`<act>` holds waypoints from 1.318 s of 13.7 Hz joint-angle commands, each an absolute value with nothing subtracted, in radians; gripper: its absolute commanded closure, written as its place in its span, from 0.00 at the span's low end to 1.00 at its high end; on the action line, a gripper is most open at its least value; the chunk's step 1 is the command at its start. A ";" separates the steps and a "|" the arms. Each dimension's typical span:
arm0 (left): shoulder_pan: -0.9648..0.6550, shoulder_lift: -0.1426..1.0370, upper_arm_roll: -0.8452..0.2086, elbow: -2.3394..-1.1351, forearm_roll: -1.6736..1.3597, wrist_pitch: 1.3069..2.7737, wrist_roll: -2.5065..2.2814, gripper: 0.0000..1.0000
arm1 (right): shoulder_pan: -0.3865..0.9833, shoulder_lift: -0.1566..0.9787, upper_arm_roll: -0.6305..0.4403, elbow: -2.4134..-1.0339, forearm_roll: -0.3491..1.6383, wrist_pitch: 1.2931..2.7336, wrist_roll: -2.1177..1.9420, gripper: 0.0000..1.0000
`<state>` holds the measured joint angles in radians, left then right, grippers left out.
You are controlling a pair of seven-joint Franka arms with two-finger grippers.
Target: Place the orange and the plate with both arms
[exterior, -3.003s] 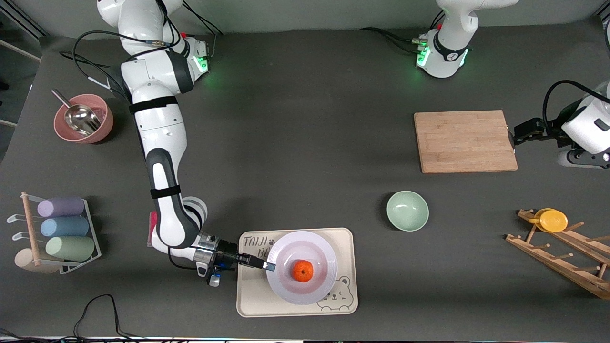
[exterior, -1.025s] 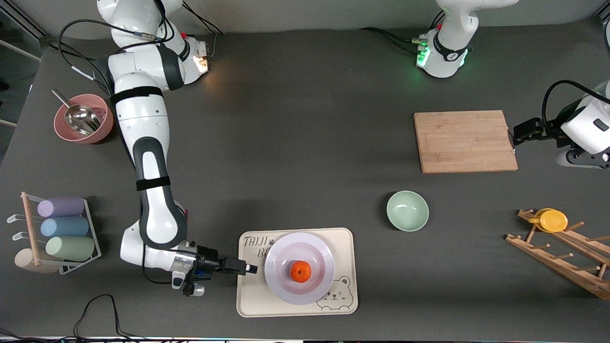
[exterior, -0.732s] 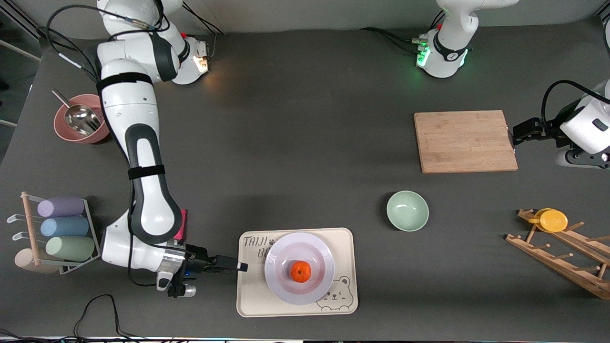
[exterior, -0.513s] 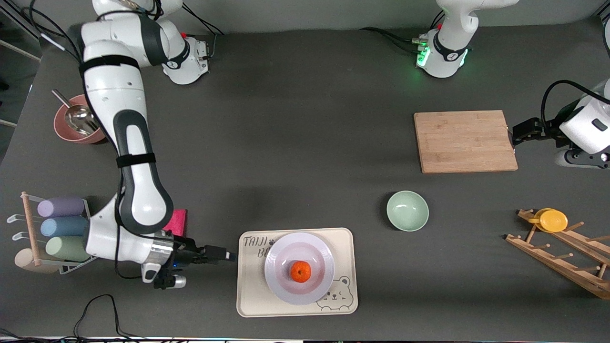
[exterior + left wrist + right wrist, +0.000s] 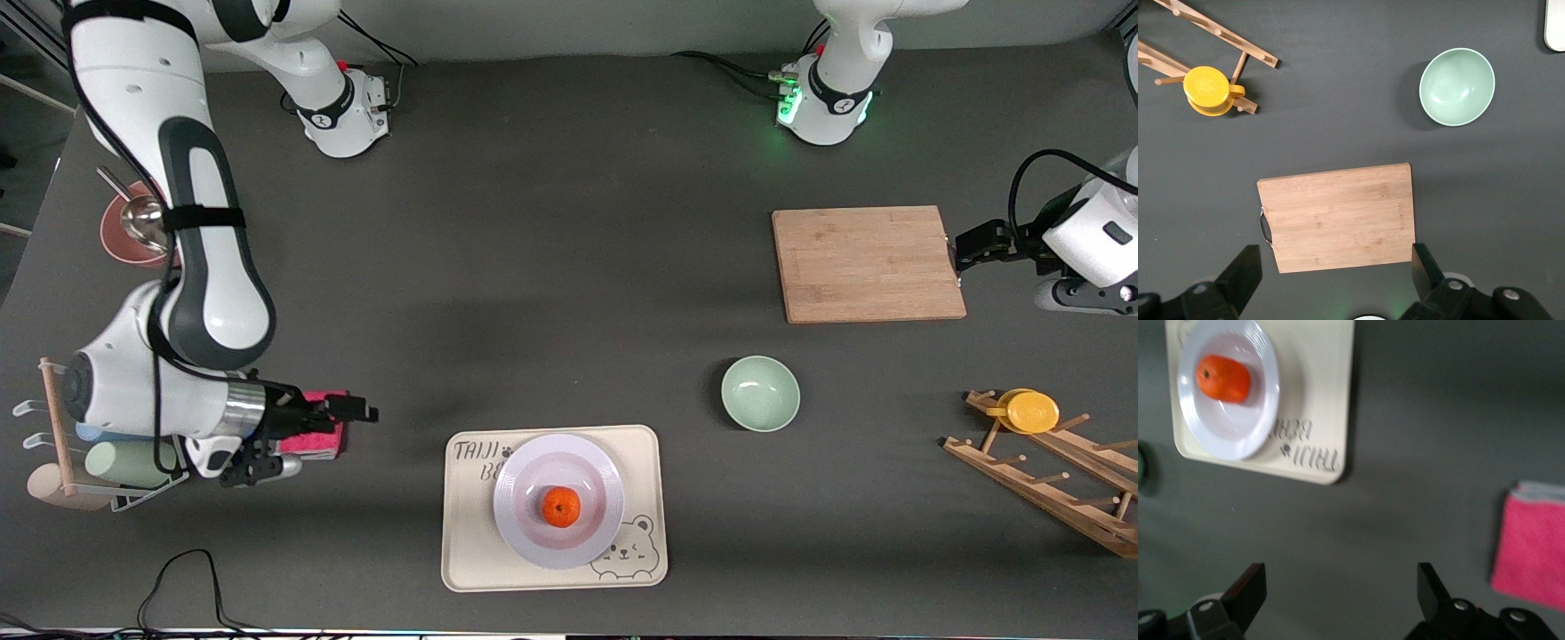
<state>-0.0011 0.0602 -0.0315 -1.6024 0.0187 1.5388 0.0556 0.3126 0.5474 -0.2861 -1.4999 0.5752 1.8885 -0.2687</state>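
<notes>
Since a second ago the right arm has pulled away from the cream tray [image 5: 640, 444] and swung toward its own end of the desk [image 5: 551, 267]; the right claw [image 5: 360, 412] now hangs over bare desk just beside a pink cloth [image 5: 322, 425], its fingers [image 5: 1248, 590] spread apart and holding nothing. The orange [image 5: 562, 507] sits in the middle of the plate [image 5: 517, 529], and the plate rests on the tray, at the edge of the desk nearest the front camera; neither has shifted. The left arm waits at its end of the desk, the left claw [image 5: 959, 258] beside the edge of the wooden cutting board [image 5: 867, 263], fingers [image 5: 1245, 272] wide and empty. A pale-green bowl [image 5: 760, 394] stands between board and tray
</notes>
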 commanded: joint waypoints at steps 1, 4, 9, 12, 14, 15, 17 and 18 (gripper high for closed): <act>-0.014 0.057 -0.026 -1.597 0.018 1.522 0.040 0.00 | 0.325 0.424 -0.325 -1.563 0.429 1.769 -0.226 0.00; -0.012 0.057 -0.026 -1.597 0.020 1.523 0.040 0.00 | 0.348 0.335 -0.328 -1.563 0.180 1.679 -0.135 0.00; -0.014 0.057 -0.026 -1.597 0.020 1.523 0.040 0.00 | 0.364 0.207 -0.342 -1.563 0.068 1.534 -0.124 0.00; -0.012 0.057 -0.026 -1.598 0.021 1.523 0.040 0.00 | 0.362 0.186 -0.408 -1.530 0.052 1.462 -0.126 0.00; -0.012 0.057 -0.025 -1.597 0.021 1.523 0.040 0.00 | 0.365 0.149 -0.420 -1.528 0.034 1.445 -0.126 0.00; -0.012 0.057 -0.025 -1.597 0.021 1.523 0.040 0.00 | 0.365 0.135 -0.419 -1.526 0.016 1.450 -0.126 0.00; -0.011 0.057 -0.026 -1.597 0.021 1.525 0.041 0.00 | 0.371 0.120 -0.414 -1.525 0.015 1.474 -0.126 0.00; -0.011 0.057 -0.025 -1.597 0.020 1.526 0.043 0.00 | 0.386 0.108 -0.413 -1.531 0.014 1.477 -0.126 0.00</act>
<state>-0.0019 0.0602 -0.0310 -1.6021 0.0188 1.5388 0.0551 0.3576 0.1365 -0.4186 -1.5234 0.0451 1.4708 -0.1370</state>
